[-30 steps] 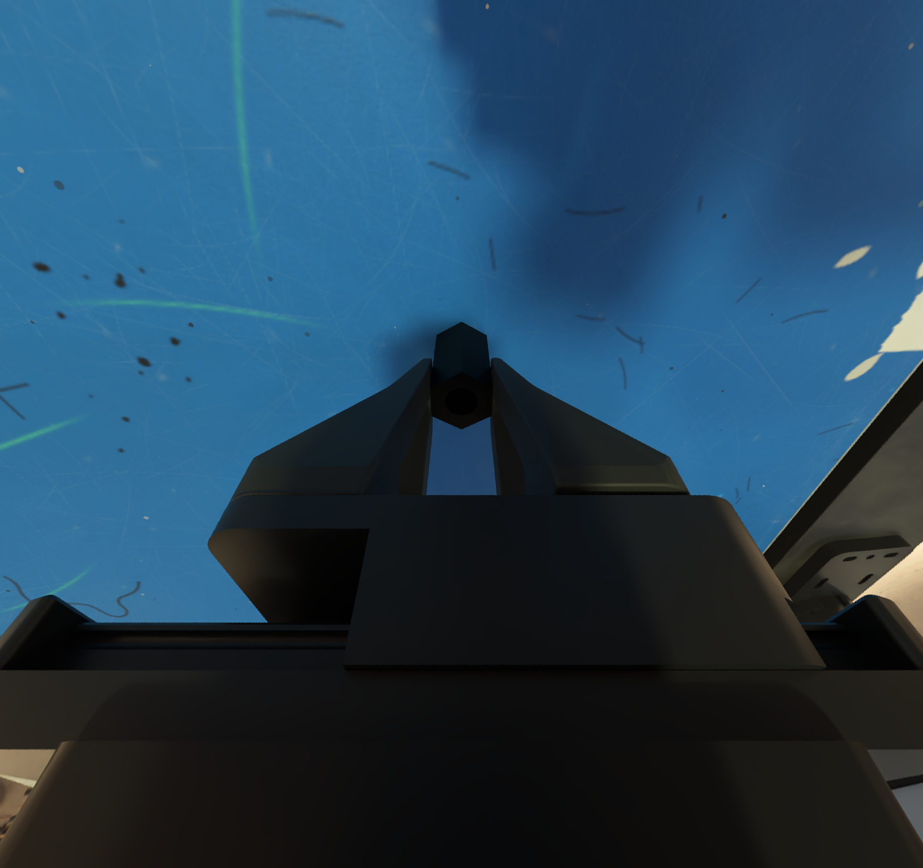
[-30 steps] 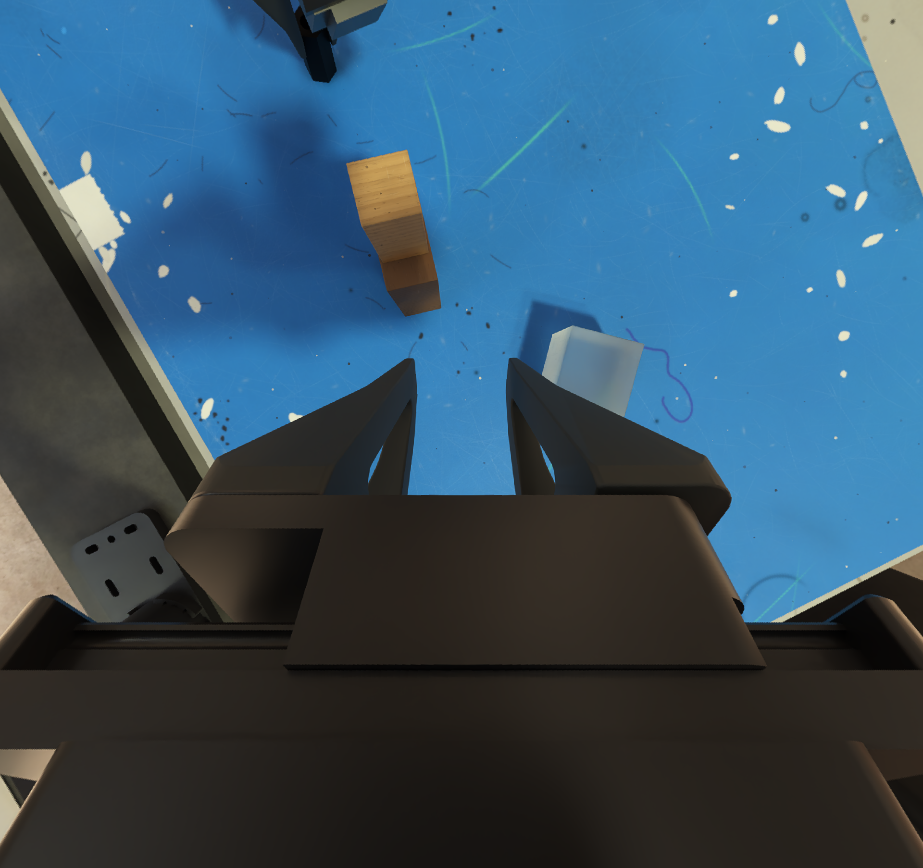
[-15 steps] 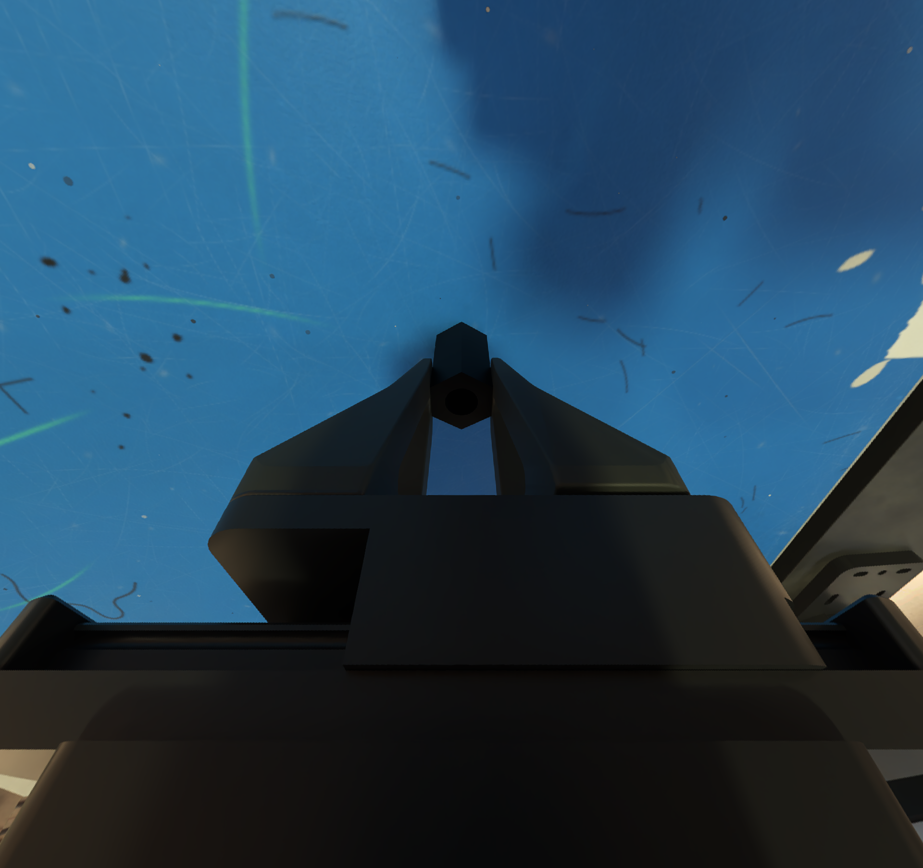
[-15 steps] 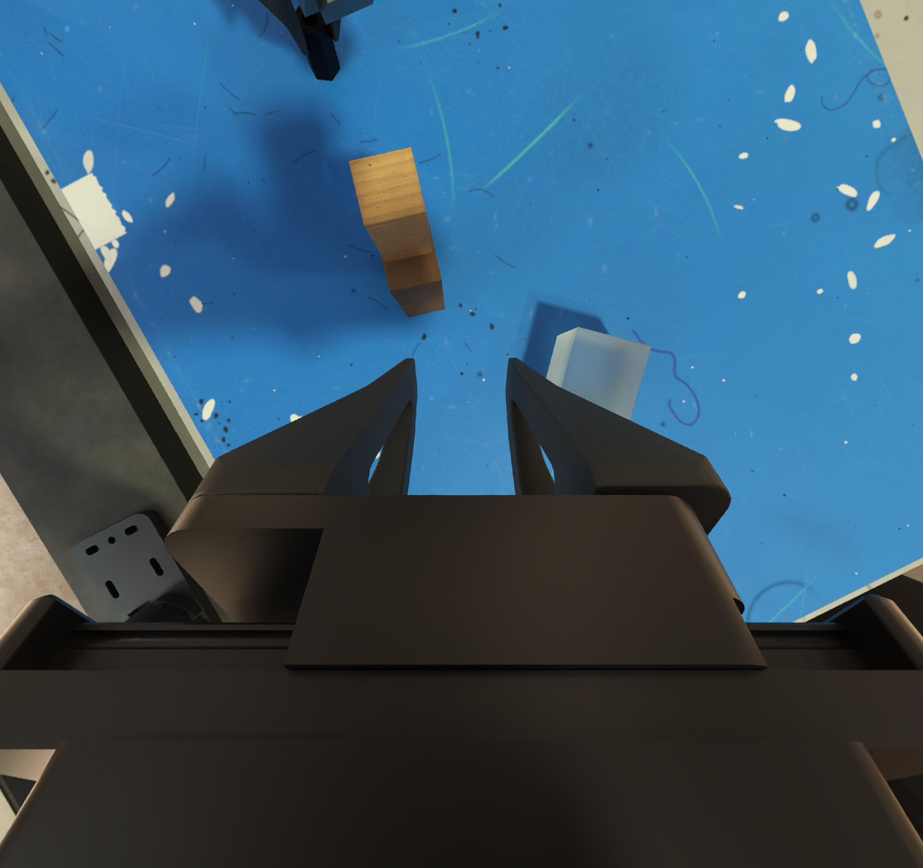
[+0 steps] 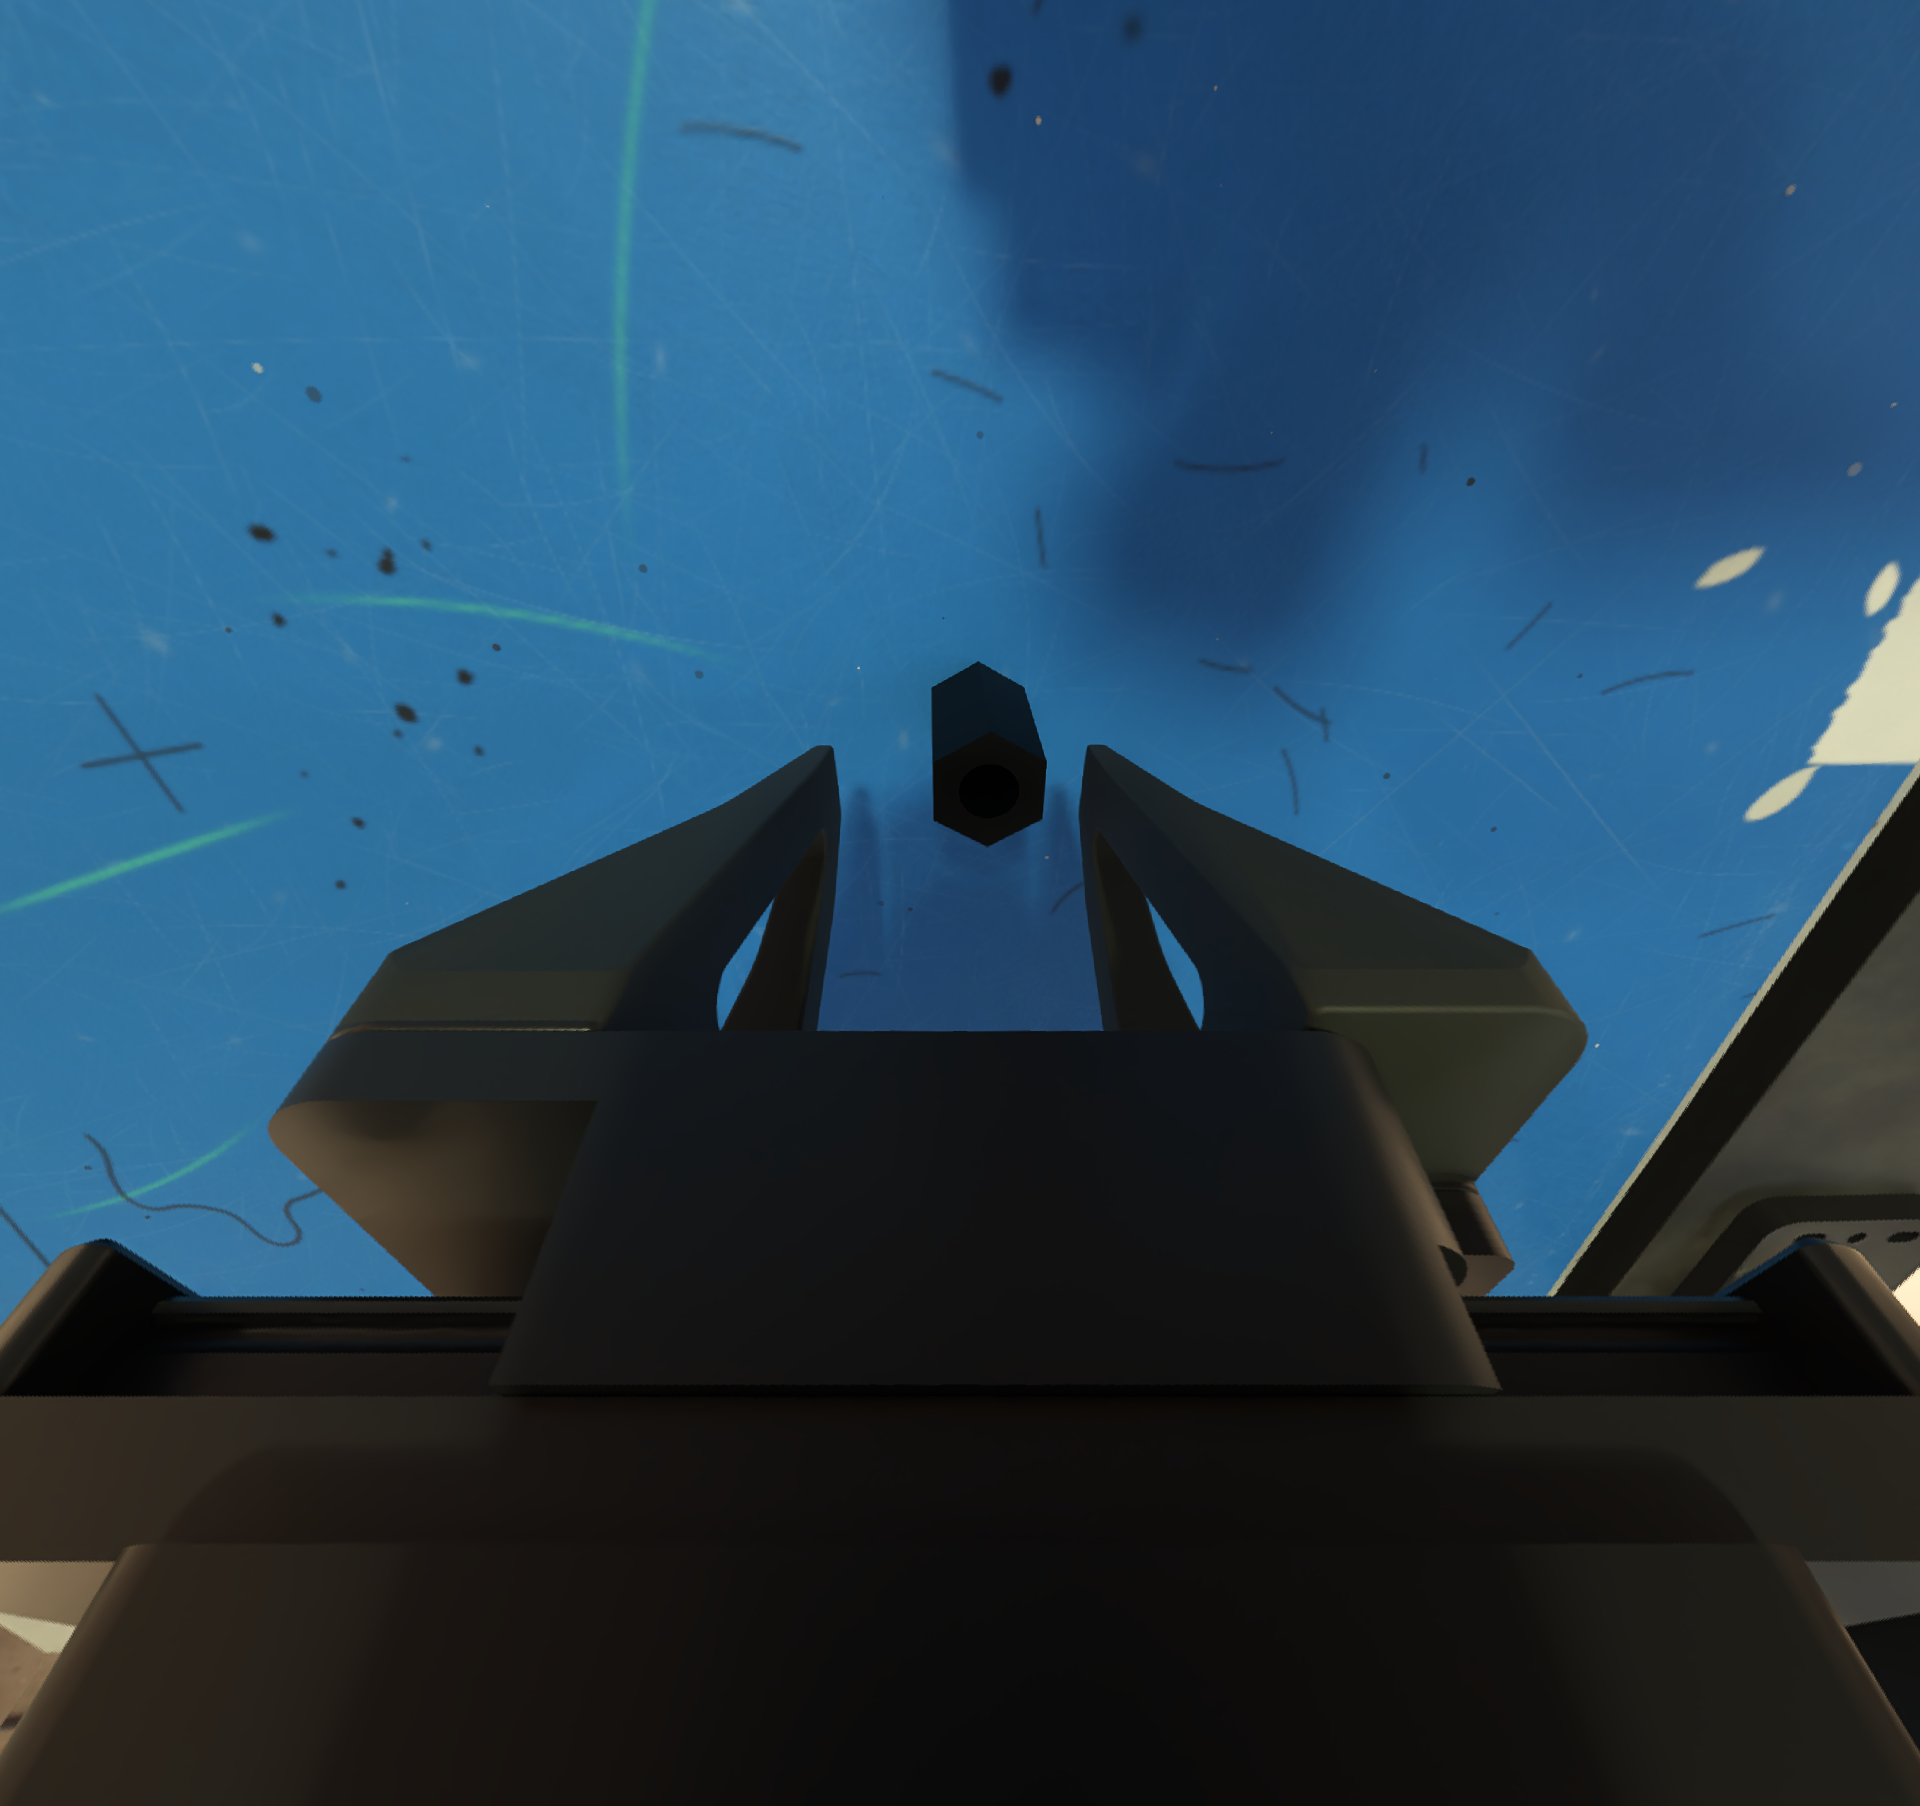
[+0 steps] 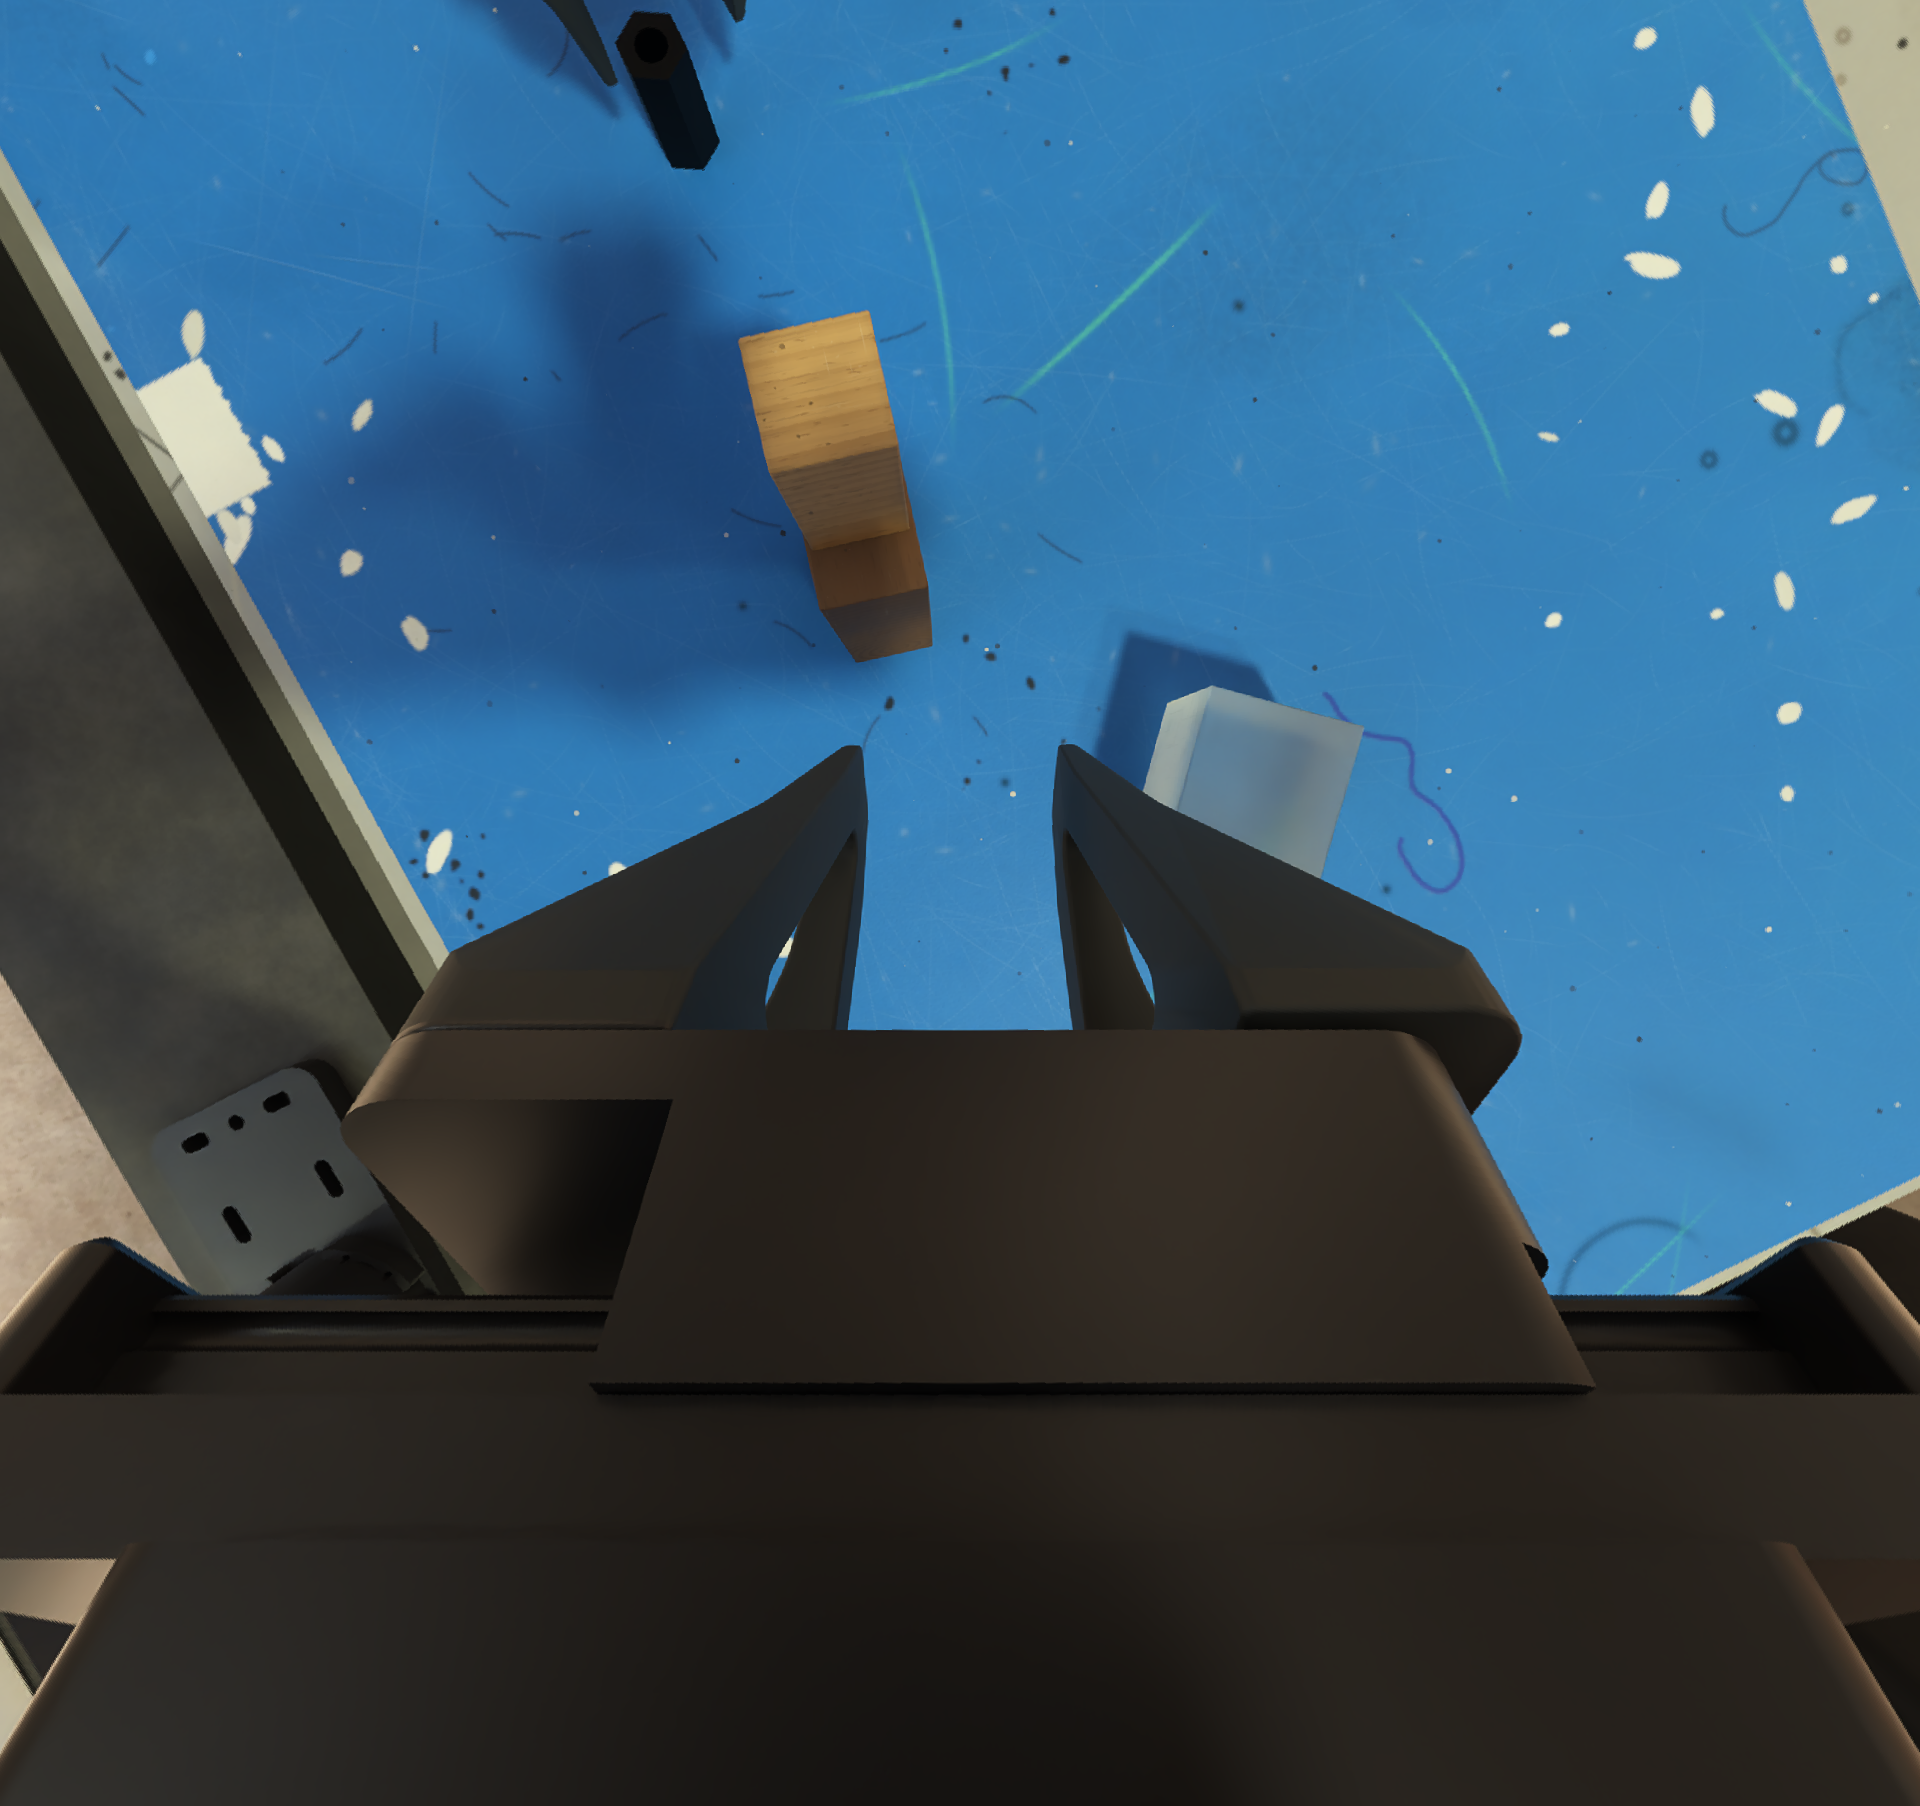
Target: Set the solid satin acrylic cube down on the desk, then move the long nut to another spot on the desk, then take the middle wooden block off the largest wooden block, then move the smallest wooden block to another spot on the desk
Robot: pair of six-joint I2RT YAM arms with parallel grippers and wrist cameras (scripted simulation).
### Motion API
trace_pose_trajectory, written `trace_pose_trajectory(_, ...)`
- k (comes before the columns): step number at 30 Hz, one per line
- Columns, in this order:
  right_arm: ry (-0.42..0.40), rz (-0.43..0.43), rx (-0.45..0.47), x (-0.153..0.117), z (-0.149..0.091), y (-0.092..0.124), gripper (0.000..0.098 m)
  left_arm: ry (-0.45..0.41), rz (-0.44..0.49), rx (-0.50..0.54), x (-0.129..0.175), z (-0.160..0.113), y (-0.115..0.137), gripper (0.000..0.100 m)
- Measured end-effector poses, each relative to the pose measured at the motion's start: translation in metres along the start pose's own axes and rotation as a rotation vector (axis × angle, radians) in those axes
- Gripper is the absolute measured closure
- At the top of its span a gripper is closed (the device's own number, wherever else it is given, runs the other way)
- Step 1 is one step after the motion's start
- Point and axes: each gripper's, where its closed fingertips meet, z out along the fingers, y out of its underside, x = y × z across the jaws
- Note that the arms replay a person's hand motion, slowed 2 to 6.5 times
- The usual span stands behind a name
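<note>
Left wrist view, left gripper (image 5: 957,769): the dark two-finger tool fills the lower frame, its jaws spread with blue showing on either side of the part between them.
Left wrist view, long nut (image 5: 986,755): a black hexagonal metal standoff at frame centre, standing on end on the scratched blue desk (image 5: 436,302) with its bore towards the camera; neither finger appears to touch it.
Left wrist view, step in hand: judged to be the release of the nut at its new spot. To do it well, keep the jaws wide and lift straight back along the nut's axis, so that neither fingertip brushes the tall narrow part and tips it.
Right wrist view, right gripper (image 6: 958,769): lower centre, jaws apart and holding nothing, above bare desk.
Right wrist view, cube (image 6: 1262,774): the frosted pale acrylic block sits on the desk right of centre, partly hidden behind the right finger.
Right wrist view, wooden blocks (image 6: 836,478): a tan stepped stack just above centre; from this angle I cannot tell how many blocks it holds.
Right wrist view, nut: at top left, between the far gripper's fingertips, well apart from the stack.
</note>
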Motion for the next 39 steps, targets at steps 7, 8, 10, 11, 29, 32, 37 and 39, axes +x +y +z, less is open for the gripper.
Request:
trace_pose_trajectory(7,-0.008,-0.007,0.0,-0.003,0.002,-0.002,0.0673,-0.029,-0.013,0.052,0.001,-0.018,0.0,0.055)
trace_pose_trajectory(8,-0.01,-0.007,0.0,-0.003,0.002,-0.002,0.0673,-0.035,-0.016,0.061,0.001,-0.022,0.001,0.054)
trace_pose_trajectory(10,-0.013,-0.01,0.0,-0.004,0.003,-0.003,0.0673,-0.049,-0.021,0.081,0.001,-0.03,0.003,0.053)
trace_pose_trajectory(11,-0.014,-0.011,0.0,-0.005,0.003,-0.004,0.0673,-0.056,-0.025,0.093,0.002,-0.034,0.004,0.052)
trace_pose_trajectory(29,-0.031,-0.038,-0.017,-0.01,0.015,-0.019,0.0673,-0.237,-0.199,0.269,0.013,-0.123,0.088,0.054)
trace_pose_trajectory(32,-0.034,-0.045,-0.02,-0.011,0.019,-0.023,0.0674,-0.265,-0.246,0.299,0.015,-0.132,0.108,0.055)
trace_pose_trajectory(37,-0.043,-0.058,-0.023,-0.014,0.026,-0.031,0.0673,-0.286,-0.312,0.354,0.021,-0.14,0.133,0.055)
trace_pose_trajectory(39,-0.046,-0.063,-0.026,-0.016,0.029,-0.034,0.0673,-0.292,-0.332,0.366,0.023,-0.141,0.142,0.055)
